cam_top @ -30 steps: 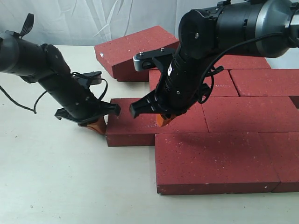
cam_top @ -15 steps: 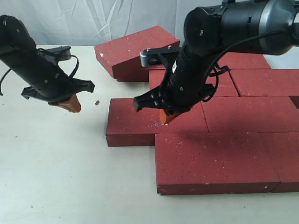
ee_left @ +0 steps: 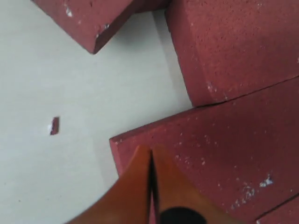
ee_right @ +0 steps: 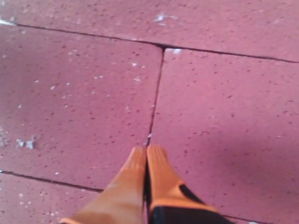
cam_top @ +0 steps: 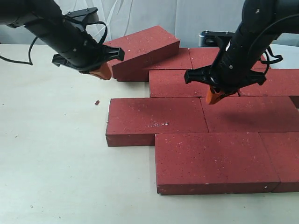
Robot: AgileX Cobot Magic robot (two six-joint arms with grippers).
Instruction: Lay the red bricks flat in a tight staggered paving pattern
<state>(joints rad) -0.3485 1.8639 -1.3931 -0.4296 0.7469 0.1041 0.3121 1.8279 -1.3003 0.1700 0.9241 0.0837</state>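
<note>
Across the right of the table (cam_top: 56, 177), flat bricks (cam_top: 215, 161) in touching staggered rows; at back left, a tilted brick (cam_top: 142, 44) leaning on the rear row; left of the second row from the front, a chip (cam_top: 97, 102) alone.

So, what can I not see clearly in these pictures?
Exterior view: the right arm hides part of the back red bricks, so their count is unsure.
Exterior view: the right edge cuts off the end bricks.
Exterior view: the tilted brick hides what props it up.
Exterior and left wrist views: the loose fragment is too small to identify.
</note>
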